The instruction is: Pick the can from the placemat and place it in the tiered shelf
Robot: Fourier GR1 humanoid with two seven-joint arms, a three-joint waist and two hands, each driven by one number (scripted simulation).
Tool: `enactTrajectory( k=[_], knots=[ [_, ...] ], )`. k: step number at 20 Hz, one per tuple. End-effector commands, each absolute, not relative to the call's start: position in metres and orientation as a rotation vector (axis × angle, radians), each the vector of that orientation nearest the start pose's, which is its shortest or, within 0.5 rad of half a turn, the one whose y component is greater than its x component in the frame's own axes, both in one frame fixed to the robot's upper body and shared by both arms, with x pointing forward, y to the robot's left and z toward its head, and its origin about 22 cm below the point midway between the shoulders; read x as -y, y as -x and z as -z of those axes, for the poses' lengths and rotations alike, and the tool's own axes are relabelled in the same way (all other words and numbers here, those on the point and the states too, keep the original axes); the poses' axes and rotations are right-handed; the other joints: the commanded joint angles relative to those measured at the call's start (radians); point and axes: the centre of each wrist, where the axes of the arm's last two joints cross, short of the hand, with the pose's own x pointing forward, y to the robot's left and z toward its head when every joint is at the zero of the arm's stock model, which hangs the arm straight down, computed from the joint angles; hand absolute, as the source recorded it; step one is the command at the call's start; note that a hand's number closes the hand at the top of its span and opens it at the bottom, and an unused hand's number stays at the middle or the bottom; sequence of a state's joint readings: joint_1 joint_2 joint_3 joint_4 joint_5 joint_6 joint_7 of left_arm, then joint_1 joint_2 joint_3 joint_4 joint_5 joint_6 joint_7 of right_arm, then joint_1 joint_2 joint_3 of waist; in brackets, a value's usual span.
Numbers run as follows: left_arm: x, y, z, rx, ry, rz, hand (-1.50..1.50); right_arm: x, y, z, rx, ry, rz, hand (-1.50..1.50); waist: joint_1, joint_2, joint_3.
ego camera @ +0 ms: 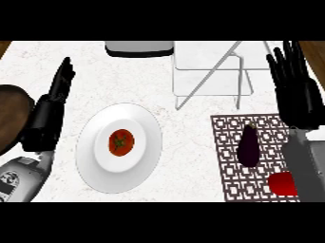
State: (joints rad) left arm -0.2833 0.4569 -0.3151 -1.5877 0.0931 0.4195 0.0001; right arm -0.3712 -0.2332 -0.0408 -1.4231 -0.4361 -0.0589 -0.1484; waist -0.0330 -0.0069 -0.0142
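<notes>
1. A white plate [95, 156] is sitting left of centre on the worktop [186, 156], and it is holding a red tomato [120, 142] in its middle.
2. The patterned placemat [228, 142] is lying at the right and is carrying two things: a dark eggplant [249, 144] near its middle and the can [280, 183] at its near right corner.
3. The shelf [211, 71], white with thin slanted bars, is standing at the far side, beyond the placemat and well apart from the can.
4. The can is showing as a plain red, round-cornered patch. The right forearm [316, 166] is covering its right part, so I cannot tell which way its long axis is running.
5. The eggplant is lying lengthwise, its narrow end pointing away from the robot, just beside the can but not touching it.
6. The right hand [295, 90] is hovering past the placemat's far right corner, fingers straight and apart, holding nothing.
7. The left hand [53, 104] is resting at the left, fingers straight and together, pointing away, beside a dark round dish [4, 118].
</notes>
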Motion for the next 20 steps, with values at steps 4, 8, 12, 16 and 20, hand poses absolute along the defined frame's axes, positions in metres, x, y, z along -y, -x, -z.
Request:
enactTrajectory(
  k=[4,8,12,16,20],
  knots=[
    [-0.274,-0.259,-0.013,1.407,-0.339,0.022,0.0,0.378,-0.257,-0.062,1.774,0.457,0.229,1.5,-0.084,-0.002,0.006],
    [-0.281,-0.238,0.014,1.2,-0.278,-0.119,0.0,0.46,-0.169,-0.006,1.233,0.898,0.233,1.5,-0.129,0.036,-0.002],
    [-0.293,-0.224,0.028,1.096,-0.173,-0.15,0.0,0.463,-0.093,0.007,1.21,0.902,0.407,-1.5,-0.075,-0.005,0.01],
    [-0.3,-0.221,0.038,1.106,-0.12,-0.116,0.0,0.45,-0.027,-0.008,1.28,0.822,0.288,-1.5,-0.031,0.0,0.01],
    [-0.299,-0.232,0.033,1.103,-0.116,-0.094,0.0,0.437,-0.003,-0.051,1.291,0.7,0.172,-1.5,-0.015,0.004,0.011]
  ],
)
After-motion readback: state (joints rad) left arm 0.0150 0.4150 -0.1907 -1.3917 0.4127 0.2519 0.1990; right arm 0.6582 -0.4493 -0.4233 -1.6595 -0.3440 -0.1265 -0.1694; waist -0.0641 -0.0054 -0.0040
